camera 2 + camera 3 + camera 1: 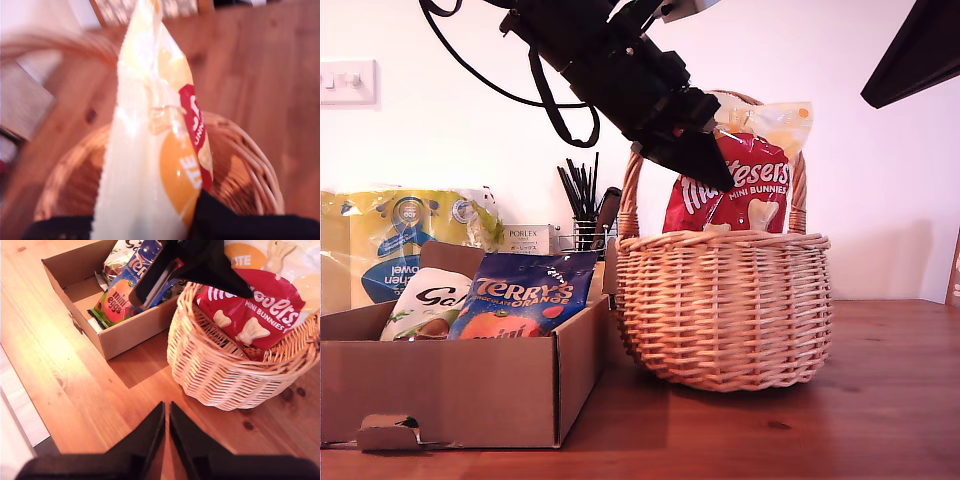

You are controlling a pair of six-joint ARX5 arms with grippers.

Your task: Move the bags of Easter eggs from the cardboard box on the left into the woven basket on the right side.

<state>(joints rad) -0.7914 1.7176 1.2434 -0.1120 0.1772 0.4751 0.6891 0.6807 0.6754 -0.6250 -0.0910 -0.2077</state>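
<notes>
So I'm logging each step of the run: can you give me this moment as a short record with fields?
first tool: over the woven basket, shut on a white and orange bag
second tool: jaws together, holding nothing, above the wooden table
in basket: lower part of that same Maltesers bag, still held
cardboard box: at the exterior view's left, holds Terry's Orange bag and Galaxy bag
bags left to move: at least two
</notes>
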